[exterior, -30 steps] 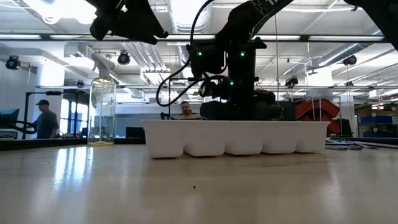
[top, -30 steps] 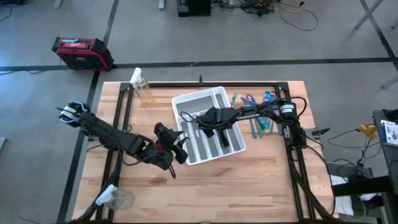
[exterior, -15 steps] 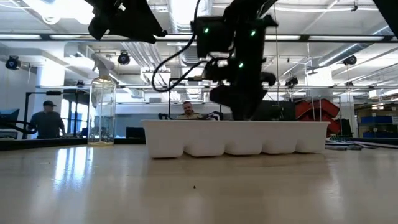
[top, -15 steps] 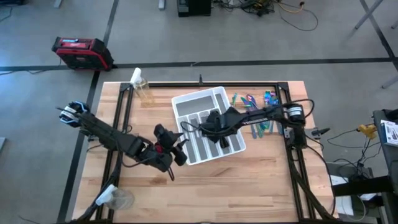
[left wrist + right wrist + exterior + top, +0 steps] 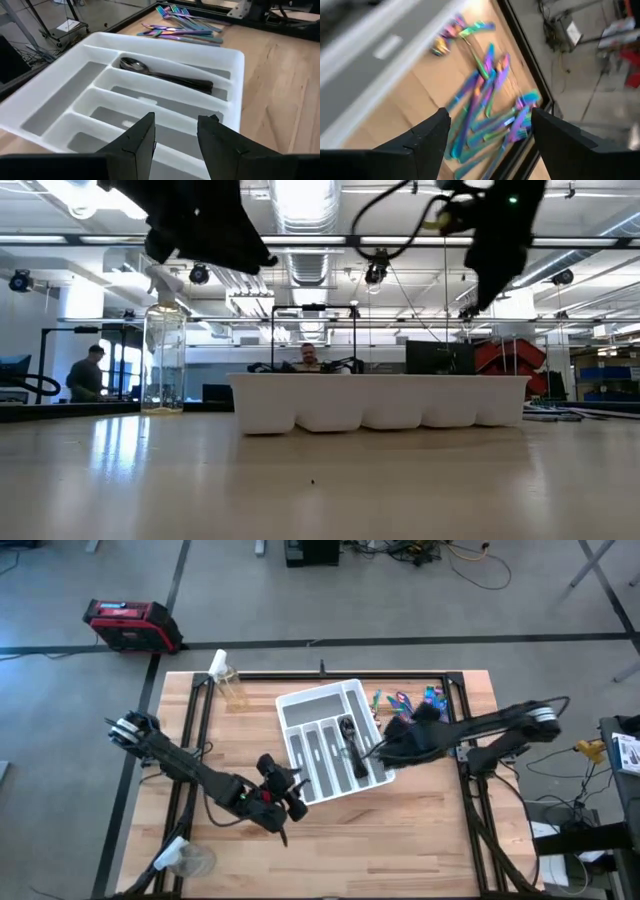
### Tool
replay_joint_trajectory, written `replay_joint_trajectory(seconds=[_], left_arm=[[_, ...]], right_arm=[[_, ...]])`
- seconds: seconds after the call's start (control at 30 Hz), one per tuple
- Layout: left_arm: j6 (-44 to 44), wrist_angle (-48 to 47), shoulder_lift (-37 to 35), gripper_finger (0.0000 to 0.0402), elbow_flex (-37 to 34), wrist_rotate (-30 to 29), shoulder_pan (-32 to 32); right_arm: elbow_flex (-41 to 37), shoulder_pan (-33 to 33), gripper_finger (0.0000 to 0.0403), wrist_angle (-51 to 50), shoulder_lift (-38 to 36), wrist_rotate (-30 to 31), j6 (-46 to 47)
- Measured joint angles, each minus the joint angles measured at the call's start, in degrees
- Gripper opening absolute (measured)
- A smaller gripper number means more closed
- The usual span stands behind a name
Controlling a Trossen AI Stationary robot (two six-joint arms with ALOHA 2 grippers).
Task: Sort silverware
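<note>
The white tray [image 5: 330, 738] lies mid-table, and its front wall [image 5: 380, 402] fills the low view. In one long compartment rests a dark spoon [image 5: 165, 77] [image 5: 352, 745]. Iridescent silverware [image 5: 410, 705] [image 5: 485, 115] lies in a loose pile on the wood to the tray's right. My right gripper [image 5: 393, 740] [image 5: 495, 140] hovers open beside the tray's right edge, over the near part of that pile, touching nothing. My left gripper [image 5: 285, 802] [image 5: 175, 135] hangs open at the tray's near-left corner, also holding nothing.
A clear spray bottle [image 5: 228, 680] [image 5: 165, 360] stands at the far left of the table. Another spray bottle [image 5: 190, 860] sits at the near-left corner. Black frame rails [image 5: 200, 740] run along both table sides. People show in the room behind.
My right gripper has risen out of the tray and drawn back toward the table's right edge, stopping over the silverware pile. The dark spoon stays behind in its compartment. My left gripper has shifted slightly toward the near edge.
</note>
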Motion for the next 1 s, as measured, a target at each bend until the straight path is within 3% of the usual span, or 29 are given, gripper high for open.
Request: replay_joint_trajectory(seconds=[0.2,0.4,0.57,0.73,1.0], left_arm=[[2.99,8.7,5.06,0.0132,0.0,0.19,1.52],[3.01,13.66,6.76,0.0132,0.0,3.22,6.15],[2.35,15.2,6.96,0.0132,0.0,5.43,10.52],[2.28,17.16,7.01,0.0132,0.0,9.76,13.83],[-0.05,14.37,9.53,0.0132,0.0,12.14,14.55]], right_arm=[[-14.76,-4.5,0.0256,9.65,-14.69,-1.77,1.3],[-26.05,-7.33,0.0234,23.62,-21.74,-5.11,-4.83],[-29.99,-11.22,0.0213,31.77,-21.72,-5.26,-10.84],[-30.21,-19.07,0.0199,40.37,-18.73,-5.99,-17.91],[-30.21,-29.66,0.0183,52.84,-11.64,-21.99,-22.17]])
